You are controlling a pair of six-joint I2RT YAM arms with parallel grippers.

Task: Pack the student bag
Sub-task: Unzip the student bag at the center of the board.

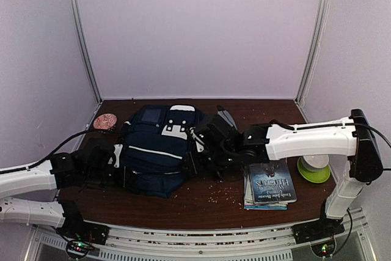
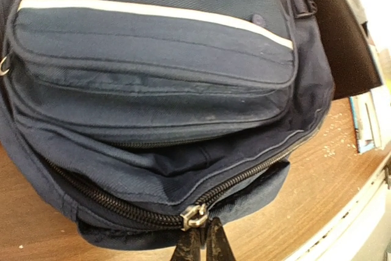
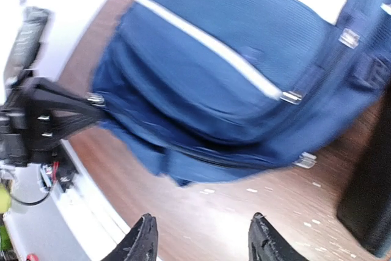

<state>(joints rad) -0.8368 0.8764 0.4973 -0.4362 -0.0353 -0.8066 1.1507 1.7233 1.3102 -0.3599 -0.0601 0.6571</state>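
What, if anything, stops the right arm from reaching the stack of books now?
Probably nothing, so yes: the right gripper is open and empty beside the student bag, and the books lie uncovered near its forearm; it must fold back.

The student bag (image 1: 156,151) lies flat in the middle of the surface (image 1: 208,206). A round disc (image 1: 105,121) sits left of its far end. To the bag's right lies a stack of books (image 1: 269,184), and right of those a bowl (image 1: 315,161) on a plate (image 1: 305,176). The left hand (image 2: 201,246) meets the zipper pull (image 2: 194,217) at the bag's left side.
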